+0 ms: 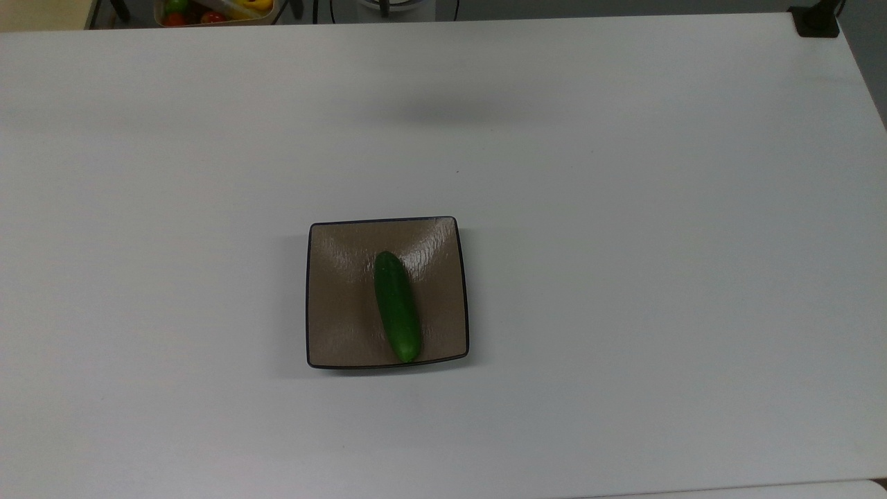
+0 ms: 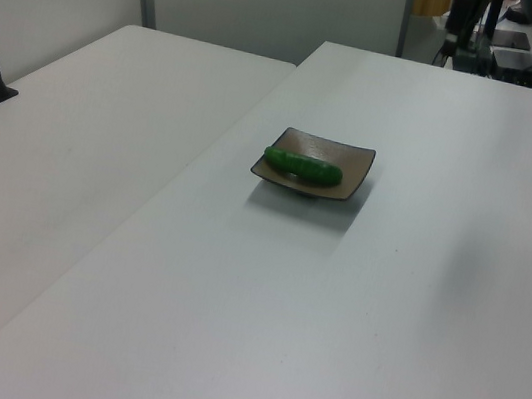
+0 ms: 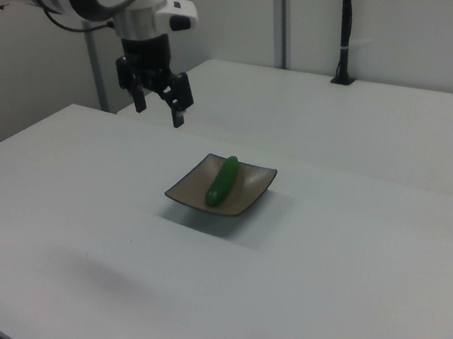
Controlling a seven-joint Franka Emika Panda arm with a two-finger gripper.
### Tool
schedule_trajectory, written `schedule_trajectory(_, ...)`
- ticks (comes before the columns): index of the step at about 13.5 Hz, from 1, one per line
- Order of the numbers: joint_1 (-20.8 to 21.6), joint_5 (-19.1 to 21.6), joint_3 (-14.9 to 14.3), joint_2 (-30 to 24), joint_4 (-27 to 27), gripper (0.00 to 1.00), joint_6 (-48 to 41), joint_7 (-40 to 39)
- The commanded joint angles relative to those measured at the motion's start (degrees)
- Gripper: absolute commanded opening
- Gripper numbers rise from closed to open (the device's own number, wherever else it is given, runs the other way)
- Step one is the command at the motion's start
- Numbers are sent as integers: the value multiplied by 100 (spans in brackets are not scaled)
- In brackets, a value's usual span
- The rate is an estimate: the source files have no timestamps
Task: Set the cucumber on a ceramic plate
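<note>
Support: white table [image 1: 624,277].
On it: square brown ceramic plate [image 1: 339,319], slightly left of centre in the top view, nearer the near edge.

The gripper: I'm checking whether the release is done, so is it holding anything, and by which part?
Nothing is held. The gripper is open and empty above the table, apart from the cucumber, which lies on the ceramic plate.
</note>
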Motion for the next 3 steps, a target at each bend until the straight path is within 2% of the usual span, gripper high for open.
schedule_trajectory(1, -31, -58, -23, 19, -35, 100, 160, -311)
schedule_trajectory(3, -31, -58, -23, 19, -35, 100, 142, -302)
